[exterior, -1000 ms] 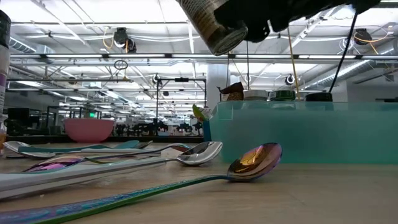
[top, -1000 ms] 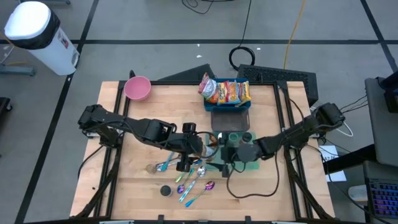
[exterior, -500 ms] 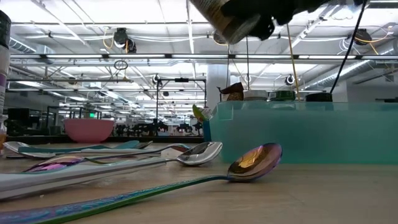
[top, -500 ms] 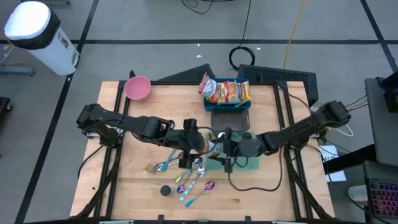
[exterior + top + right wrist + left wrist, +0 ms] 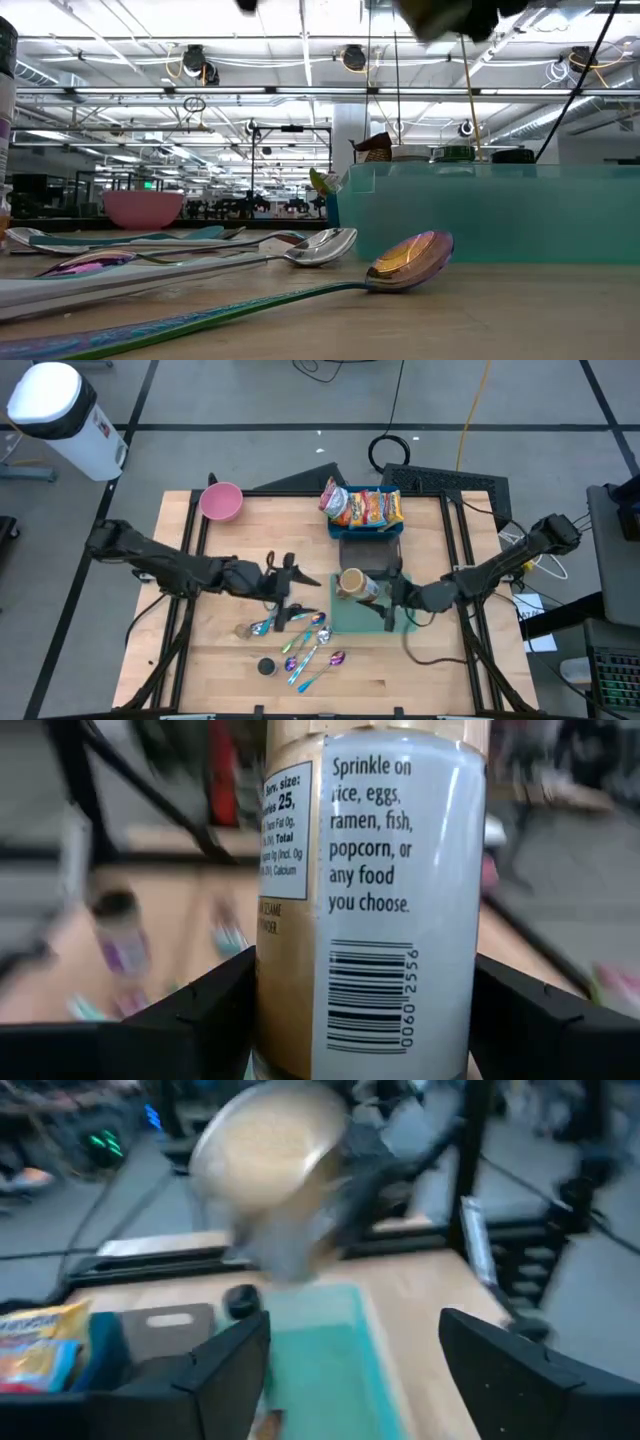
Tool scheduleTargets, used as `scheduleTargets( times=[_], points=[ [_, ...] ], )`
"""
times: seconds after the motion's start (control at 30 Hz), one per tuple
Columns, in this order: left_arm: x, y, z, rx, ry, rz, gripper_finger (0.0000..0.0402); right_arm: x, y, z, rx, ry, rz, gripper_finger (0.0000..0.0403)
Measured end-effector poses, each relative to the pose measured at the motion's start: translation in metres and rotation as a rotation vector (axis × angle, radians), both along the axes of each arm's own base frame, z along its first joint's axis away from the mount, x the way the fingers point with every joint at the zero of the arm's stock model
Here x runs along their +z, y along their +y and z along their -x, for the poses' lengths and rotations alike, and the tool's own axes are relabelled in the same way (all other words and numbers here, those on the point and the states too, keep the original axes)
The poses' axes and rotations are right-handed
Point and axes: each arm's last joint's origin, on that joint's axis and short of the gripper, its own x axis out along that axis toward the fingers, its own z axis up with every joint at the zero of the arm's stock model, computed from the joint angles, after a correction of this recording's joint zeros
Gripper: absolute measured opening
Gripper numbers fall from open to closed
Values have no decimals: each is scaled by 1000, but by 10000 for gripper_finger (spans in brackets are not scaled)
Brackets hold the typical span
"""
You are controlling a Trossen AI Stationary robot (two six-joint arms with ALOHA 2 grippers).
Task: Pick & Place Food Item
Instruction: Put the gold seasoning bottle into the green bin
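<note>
A seasoning jar [image 5: 351,583] with a tan end and a printed white label [image 5: 372,870] hangs above the teal tray [image 5: 365,622], with my right gripper [image 5: 370,590] shut on it. My left gripper [image 5: 300,586] stands open a little to the jar's left, with nothing between its fingers. In the left wrist view the jar [image 5: 270,1170] shows blurred, beyond the open fingers [image 5: 225,1370]. The low view catches only the dark underside of my right gripper [image 5: 455,15] at its top edge. My right gripper pinches the jar's round body [image 5: 275,985] between its two fingers [image 5: 200,1015], one on each side. The fingers lie about level and come from the table's right, across the jar. The jar is lifted clear above the teal tray, roughly upright with its tan end up.
A blue bin with snack packets [image 5: 365,510] stands at the far edge, a dark grey tray [image 5: 368,550] before it. A pink bowl [image 5: 221,501] sits far left. Several spoons [image 5: 305,642] and a small dark cap [image 5: 266,666] lie near the front.
The jar has passed from my left gripper to my right. My left gripper has let go. My right gripper has taken hold, risen and pulled toward the right edge with the jar, which now stands more upright.
</note>
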Motion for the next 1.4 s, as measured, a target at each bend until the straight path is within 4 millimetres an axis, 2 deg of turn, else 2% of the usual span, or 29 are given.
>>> scheduleTargets(
  times=[0.07, 0.13, 0.3, 0.5, 0.77, 0.9, 1.0, 1.13, 1.17, 1.4],
  points=[
    [-19, 6, 0, 26, -115, 31, 281, 0, 2, 1, 30, -67, 24, 270],
    [-30, 11, -1, 40, -228, 71, 274, -6, 3, 0, 54, -111, 44, 270],
    [-50, 10, -12, 7, -253, 94, 260, -18, 0, -17, 113, -181, 46, 270],
    [-57, 0, -31, -46, -261, 34, 264, -36, -9, -41, 193, -240, 17, 270],
    [-55, -8, -54, 1, -266, 25, 331, -40, -6, -61, 241, -223, 14, 270],
    [-56, -10, -60, 5, -266, 24, 349, -39, -4, -66, 243, -218, 17, 270],
    [-58, -11, -60, -30, -249, 22, 337, -42, -4, -66, 239, -184, 26, 270],
    [-58, -14, -59, -54, -243, 18, 274, -38, -6, -63, 220, -170, 22, 270],
    [-59, -15, -59, -54, -237, 14, 275, -37, -6, -61, 224, -156, 22, 271],
    [-67, -14, -53, -35, -56, 26, 275, -27, -6, -42, 186, -24, 36, 383]
  ],
)
